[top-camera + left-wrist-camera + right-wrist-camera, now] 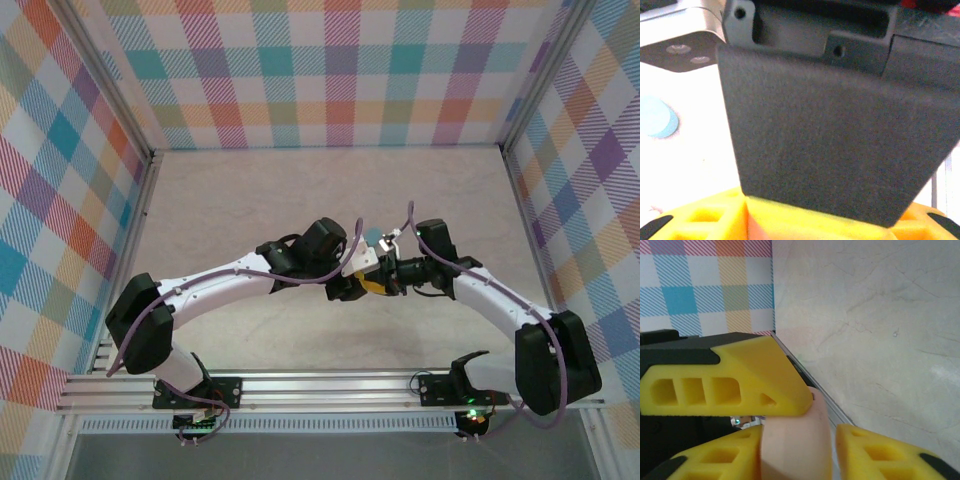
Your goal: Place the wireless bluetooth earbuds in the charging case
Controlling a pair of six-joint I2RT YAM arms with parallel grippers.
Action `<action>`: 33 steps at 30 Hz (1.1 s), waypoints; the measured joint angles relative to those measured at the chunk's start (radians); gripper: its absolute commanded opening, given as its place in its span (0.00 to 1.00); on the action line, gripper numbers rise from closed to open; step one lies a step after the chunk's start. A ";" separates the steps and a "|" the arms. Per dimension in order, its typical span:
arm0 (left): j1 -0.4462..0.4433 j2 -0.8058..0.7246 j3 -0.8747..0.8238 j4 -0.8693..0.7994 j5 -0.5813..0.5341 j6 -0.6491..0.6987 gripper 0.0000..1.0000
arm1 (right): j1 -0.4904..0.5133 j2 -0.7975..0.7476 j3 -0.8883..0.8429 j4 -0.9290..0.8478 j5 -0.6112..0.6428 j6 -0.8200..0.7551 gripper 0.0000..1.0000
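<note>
Right gripper (pixel 800 432) is pinching a pale pink piece (pixel 796 452) at mid-table, its jaws standing narrow and its yellow fingers (pixel 715 460) bearing on both flanks. The piece is lying with its long axis running straight ahead along those fingers, and its rounded end is pointing away from the wrist toward the open table (pixel 880 315). By colour it is reading as part of the pink set, though bud or case cannot be told this close. Left gripper (pixel 368 288) is meeting the right one tip to tip from the opposite side. One of its yellow fingers (pixel 725 385) is lying across the top of the pink piece and touching its far end. In the left wrist view a dark block (pixel 830 125) is covering the fingertips, so the width of those jaws cannot be told. A light blue disc (pixel 655 119) is resting just beyond the meeting point, apart from both claws. The coming move is judged to be turning on this: the right claw is carrying the piece and the left finger is overlying it, so any transfer or seating is calling for alignment along that forward axis.
</note>
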 measured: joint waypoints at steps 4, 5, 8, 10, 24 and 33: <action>0.000 0.000 0.000 0.003 0.000 -0.002 0.57 | 0.001 0.000 0.006 -0.002 0.001 0.011 0.23; 0.000 -0.001 -0.001 0.009 -0.003 -0.005 0.59 | 0.001 0.000 0.007 -0.001 0.000 0.013 0.22; 0.001 -0.021 -0.026 0.061 -0.018 -0.019 0.69 | 0.001 0.000 0.013 0.002 -0.001 0.033 0.21; 0.002 -0.054 -0.062 0.103 -0.031 -0.036 0.77 | 0.001 0.000 0.023 0.006 -0.005 0.051 0.21; 0.107 -0.423 -0.375 0.416 -0.163 -0.260 1.00 | -0.041 0.024 0.177 0.053 -0.047 0.196 0.21; 0.131 -0.549 -0.528 0.629 -0.064 -0.304 0.86 | -0.039 0.032 0.237 0.166 -0.078 0.350 0.23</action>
